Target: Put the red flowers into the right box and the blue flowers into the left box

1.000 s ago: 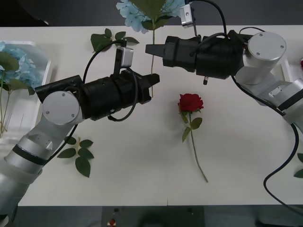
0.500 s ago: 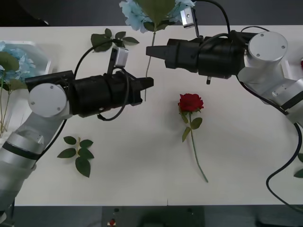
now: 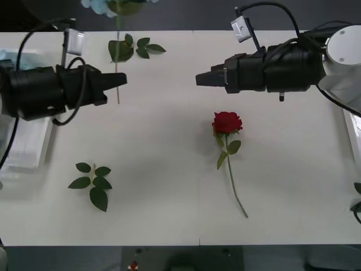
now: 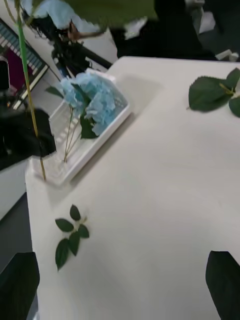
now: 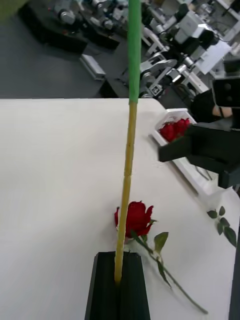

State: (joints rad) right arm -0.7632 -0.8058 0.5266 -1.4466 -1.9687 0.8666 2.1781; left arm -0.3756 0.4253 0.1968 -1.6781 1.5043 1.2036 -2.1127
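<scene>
Front view has my left gripper [image 3: 119, 81] over the left part of the white table [image 3: 169, 192], its black fingers pinched on the thin stem of a blue flower [image 3: 118, 68]; the pale blue head sits at the far edge of the table, partly cut off by the frame. My left wrist view shows that stem [image 5: 127, 150] rising from between my closed fingers [image 5: 119, 287], yellowish near the grip and green higher up.

My right gripper [image 3: 198, 79] hangs above the table's middle with nothing in it, and its wrist view shows the two dark fingertips [image 4: 17, 280] spread wide apart.

One red rose [image 3: 227, 122] lies on the table just below my right gripper, deep-red bloom toward the far side, thin green stem with a couple of leaves trailing toward me. More red roses [image 5: 173, 130] lie in the white right box [image 5: 187, 170], seen beyond the single rose in my left wrist view.

The translucent ribbed left box [image 4: 97, 142] sits at the table's left edge with blue flowers [image 4: 95, 102] already lying inside, heads at one end and stems running along it.

Loose leaf sprigs lie about: one near the far edge [image 3: 130, 48], beside the stem I hold, and one nearer me on the left [image 3: 93, 183]. I can read no writing anywhere.
</scene>
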